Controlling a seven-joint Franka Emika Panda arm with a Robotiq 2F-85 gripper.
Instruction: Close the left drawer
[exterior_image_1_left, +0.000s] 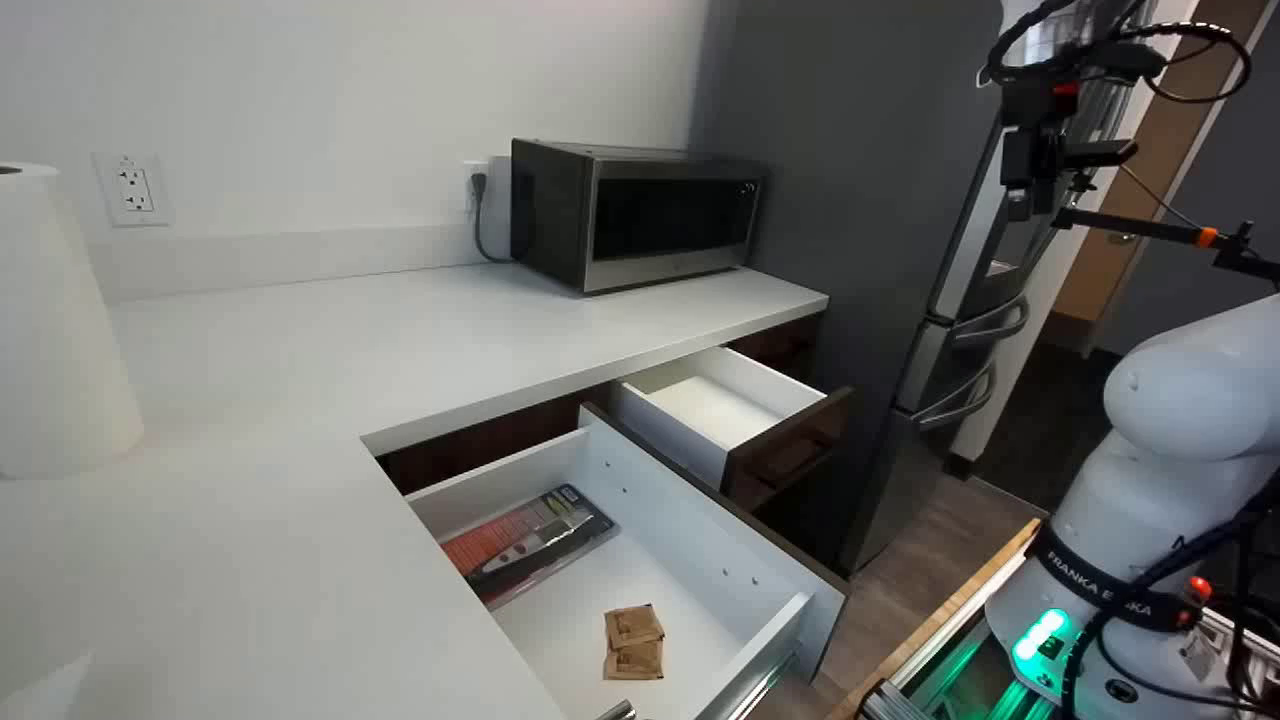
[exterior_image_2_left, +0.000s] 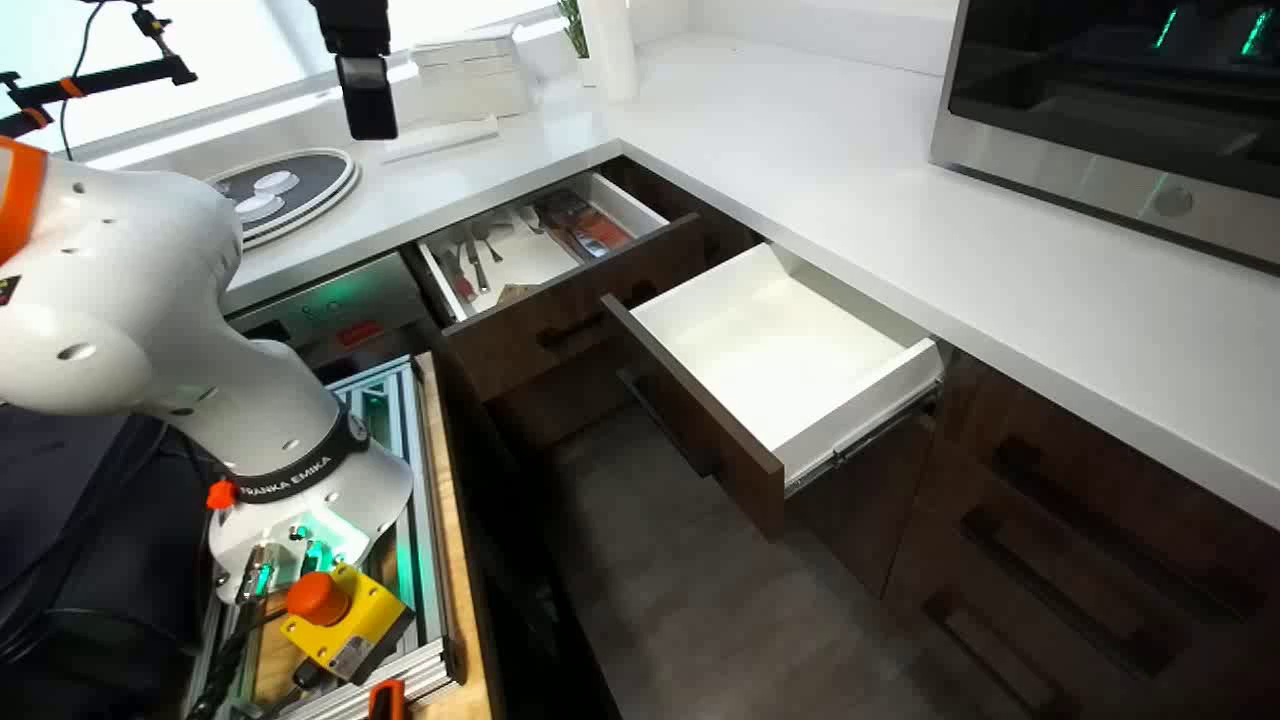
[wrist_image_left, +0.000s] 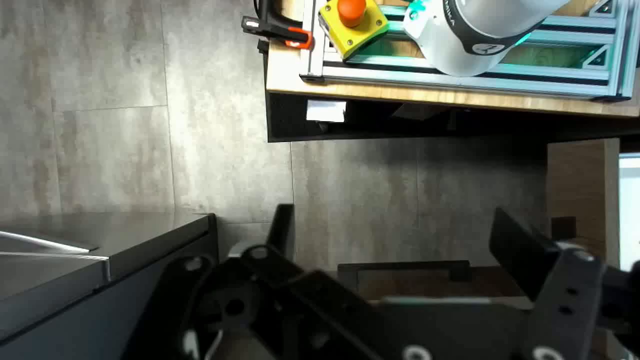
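Note:
The left drawer (exterior_image_1_left: 690, 530) stands pulled open, with white inner walls and a dark brown front. Its front (exterior_image_2_left: 510, 350) faces the robot's base in an exterior view. In the wrist view, its front (wrist_image_left: 575, 185) shows at the right edge. It holds a packaged tool (exterior_image_1_left: 535, 540), brown packets (exterior_image_1_left: 634, 642) and several utensils (exterior_image_2_left: 480, 260). My gripper (wrist_image_left: 392, 215) is open and empty, its two black fingers wide apart over the floor. In both exterior views the gripper (exterior_image_1_left: 1025, 175) hangs high, apart from the drawer; it is partly cut off in an exterior view (exterior_image_2_left: 367, 95).
The narrower drawer (exterior_image_2_left: 700, 420) is also open, its front corner close to the left drawer's front; its handle (wrist_image_left: 405, 265) shows below my fingers. A microwave (exterior_image_1_left: 640, 220) stands on the white counter (exterior_image_1_left: 400, 340). A grey fridge (exterior_image_1_left: 860, 200) and the robot's table (exterior_image_2_left: 450, 520) flank the floor.

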